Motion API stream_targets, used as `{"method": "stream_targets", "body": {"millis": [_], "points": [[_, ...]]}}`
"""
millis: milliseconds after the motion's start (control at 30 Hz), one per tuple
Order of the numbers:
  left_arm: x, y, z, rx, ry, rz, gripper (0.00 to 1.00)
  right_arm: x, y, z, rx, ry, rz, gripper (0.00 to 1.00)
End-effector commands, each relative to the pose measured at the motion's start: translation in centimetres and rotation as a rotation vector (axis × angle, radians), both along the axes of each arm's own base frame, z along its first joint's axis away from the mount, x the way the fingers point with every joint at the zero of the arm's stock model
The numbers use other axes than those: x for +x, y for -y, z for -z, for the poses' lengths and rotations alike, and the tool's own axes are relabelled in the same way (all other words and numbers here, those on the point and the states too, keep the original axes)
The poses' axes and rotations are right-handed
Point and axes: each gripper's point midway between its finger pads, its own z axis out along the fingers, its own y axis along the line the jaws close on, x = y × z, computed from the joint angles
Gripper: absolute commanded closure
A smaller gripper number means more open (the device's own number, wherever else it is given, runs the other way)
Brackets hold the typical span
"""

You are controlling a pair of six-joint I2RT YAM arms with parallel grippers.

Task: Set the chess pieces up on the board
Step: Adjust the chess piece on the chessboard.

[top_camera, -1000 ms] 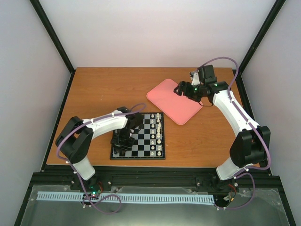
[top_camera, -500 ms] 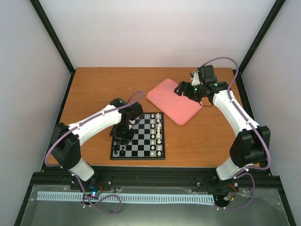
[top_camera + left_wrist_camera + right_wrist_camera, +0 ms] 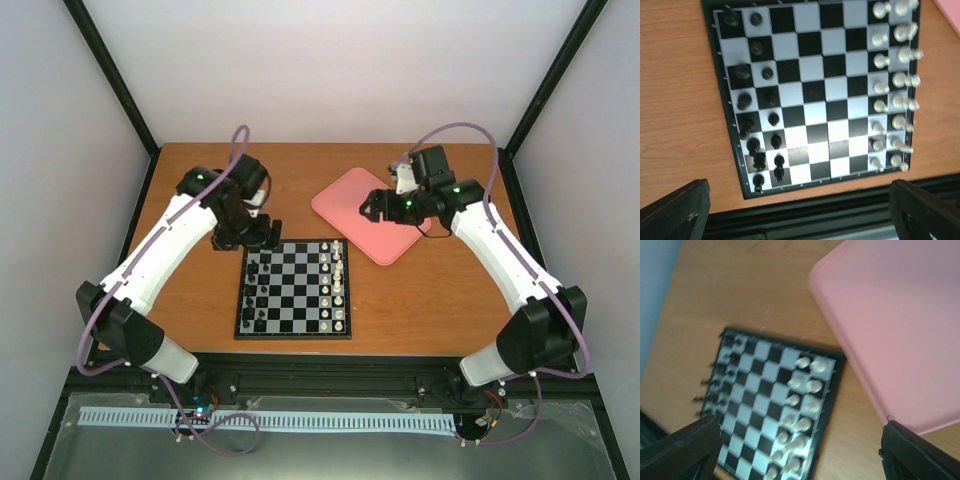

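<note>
Left tool (image 3: 258,236) and right tool (image 3: 370,207) both gape wide and empty, beyond the board (image 3: 296,334); any move should steer clear of the black pieces (image 3: 744,102).

In the left wrist view one rim of the board (image 3: 815,95) runs off the top edge, and the white pieces (image 3: 900,75) along its right side are smeared, their kinds unreadable. The left gripper (image 3: 799,185) shows only two finger ends, cut off at the bottom corners. The right wrist view is blurred. There the black pieces (image 3: 722,370) at the board's left are specks, the board's lower part is cut off, and the tray (image 3: 900,330) right of the board runs out of frame.
</note>
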Motion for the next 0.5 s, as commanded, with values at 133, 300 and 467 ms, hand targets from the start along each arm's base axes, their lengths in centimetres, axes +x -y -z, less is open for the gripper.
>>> {"method": "stream_targets", "body": {"millis": [133, 300, 467], "points": [[7.3, -4.6, -2.1, -0.175, 0.154, -0.175, 0.00, -8.9, -6.6, -1.1, 0.001, -0.020, -0.337, 0.00], [10.6, -9.4, -2.8, -0.174, 0.245, -0.332, 0.00, -13.7, -11.6, -0.2, -0.042, -0.031, -0.485, 0.00], [11.3, -10.8, -2.1, -0.235, 0.295, -0.437, 0.00, -17.1, -15.0, 2.5, -0.095, -0.072, -0.558, 0.09]]}}
